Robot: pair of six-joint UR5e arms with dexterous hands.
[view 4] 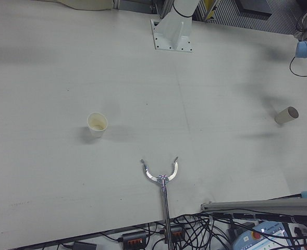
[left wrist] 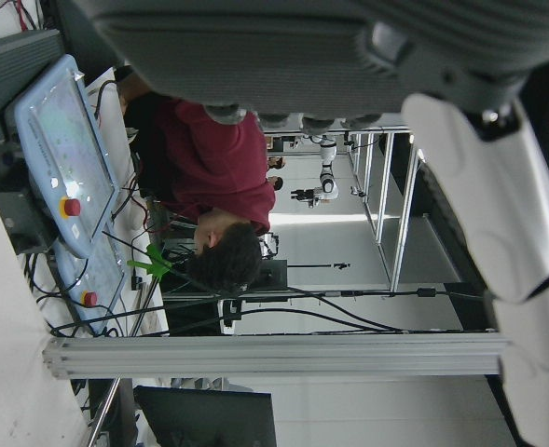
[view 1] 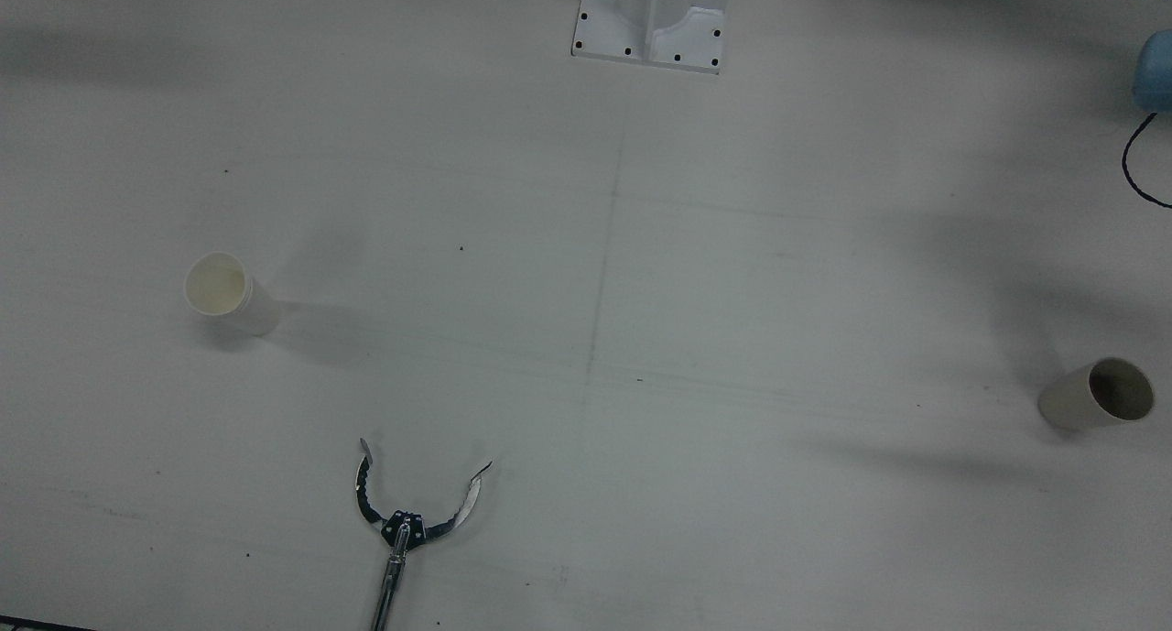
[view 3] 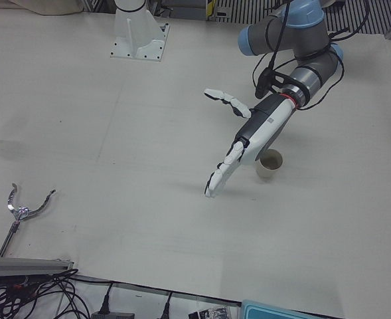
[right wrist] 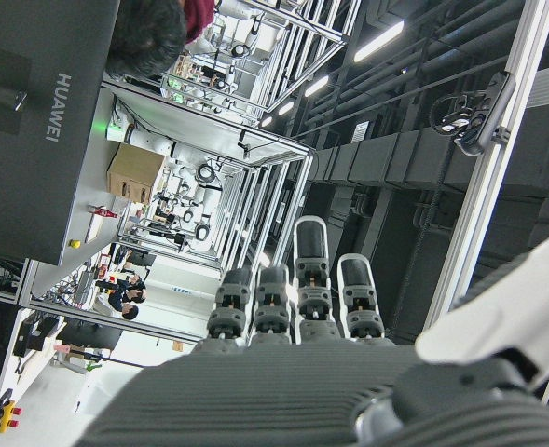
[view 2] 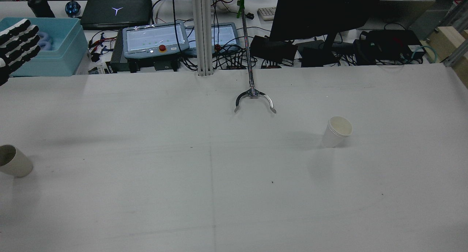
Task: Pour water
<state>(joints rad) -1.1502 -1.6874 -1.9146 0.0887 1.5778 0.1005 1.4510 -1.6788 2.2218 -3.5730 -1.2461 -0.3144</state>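
Note:
A white paper cup (view 1: 222, 289) stands upright on the robot's right half of the table, also in the rear view (view 2: 336, 131) and right-front view (view 4: 97, 124). A second, tan paper cup (view 1: 1097, 394) stands on the robot's left half (view 2: 14, 160), with a dark inside. My left hand (view 3: 240, 147) hovers above the table beside this cup (view 3: 270, 165), fingers stretched flat and apart, holding nothing; its fingertips (view 2: 17, 35) show at the rear view's left edge. My right hand (right wrist: 293, 307) appears only in its own view, fingers straight, pointing up and empty.
A long-handled grabber tool (view 1: 414, 512) lies with its claws apart on the operators' side of the table (view 2: 255, 98). An arm pedestal (view 1: 652, 22) stands at the far edge. Teach pendants (view 2: 155, 40), cables, a monitor and a blue bin (view 2: 55, 47) sit beyond the table.

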